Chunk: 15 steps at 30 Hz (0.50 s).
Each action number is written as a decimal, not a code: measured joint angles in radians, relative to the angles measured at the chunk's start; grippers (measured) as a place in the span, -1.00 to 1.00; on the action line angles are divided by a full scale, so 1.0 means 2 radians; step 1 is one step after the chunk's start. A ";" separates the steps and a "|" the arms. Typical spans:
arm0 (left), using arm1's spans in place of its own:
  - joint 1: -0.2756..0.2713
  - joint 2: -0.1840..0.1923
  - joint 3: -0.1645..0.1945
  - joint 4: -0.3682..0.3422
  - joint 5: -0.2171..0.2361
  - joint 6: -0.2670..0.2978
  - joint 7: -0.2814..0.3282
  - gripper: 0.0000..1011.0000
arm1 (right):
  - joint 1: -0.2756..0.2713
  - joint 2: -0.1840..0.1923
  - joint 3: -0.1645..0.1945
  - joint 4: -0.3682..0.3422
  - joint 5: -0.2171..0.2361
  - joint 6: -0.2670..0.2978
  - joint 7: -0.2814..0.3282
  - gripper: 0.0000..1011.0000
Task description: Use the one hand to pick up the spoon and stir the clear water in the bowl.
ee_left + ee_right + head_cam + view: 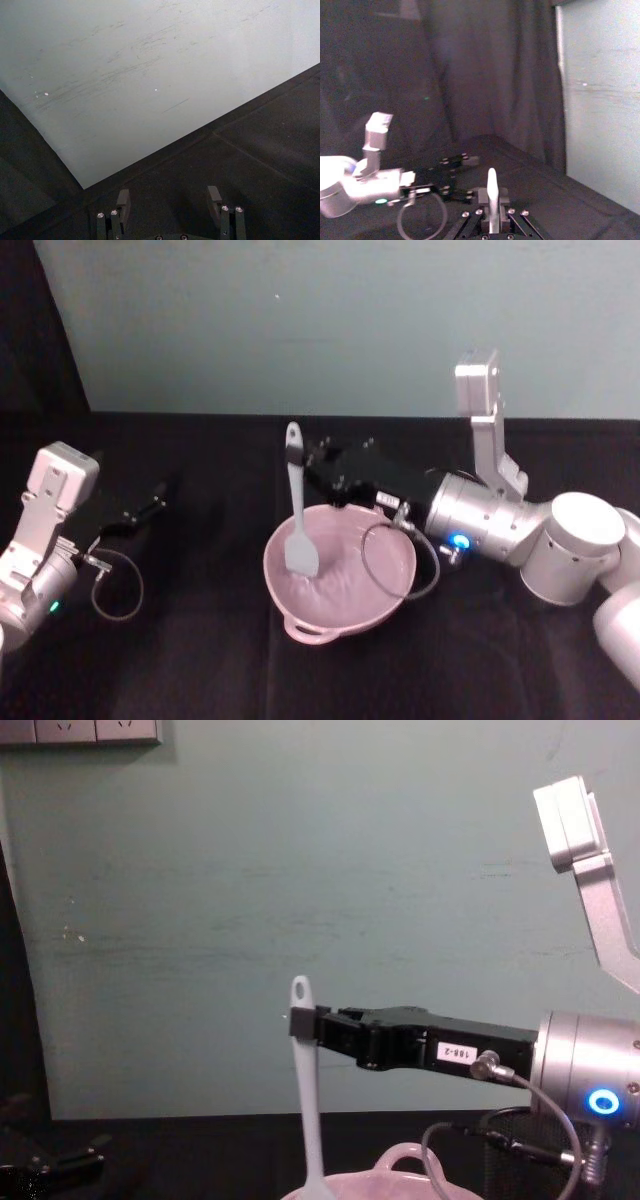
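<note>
Head view, right hand (308, 465): comes in from the right over the bench (200, 660), clamped high on the handle of the spoon (297, 515).
Head view, spoon: near upright, blade down inside the bowl (350, 618) at mid-bench; the water itself is hard to make out.
Head view, left hand (148, 508): parked at the left, well apart from the bowl.
Left wrist view, left hand: fingers (122, 202) apart, nothing between them.
Right wrist view, right hand: closed tight on the handle, whose tip stands up between its fingers.
Chest view, spoon: gripped just below the hole in the handle; the blade end dips behind the bowl's rim.
Step in hand: stirring, by judgement.
Handling note: circle slowly, blade low and off the wall; hold the clamp firm; mind the cable (365, 555) looping over the rim.
</note>
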 joint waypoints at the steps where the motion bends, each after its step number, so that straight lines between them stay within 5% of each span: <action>1: 0.000 0.000 0.000 0.000 0.000 0.000 0.000 0.99 | 0.005 -0.003 0.002 0.011 0.001 -0.002 0.000 -0.77; 8: 0.000 0.000 0.000 0.000 0.000 0.000 0.000 0.99 | 0.013 0.000 0.016 0.035 0.001 -0.007 -0.008 -0.77; 15: 0.000 0.000 0.000 0.000 0.000 0.000 0.000 0.99 | -0.009 0.028 0.037 0.010 0.001 -0.008 -0.022 -0.77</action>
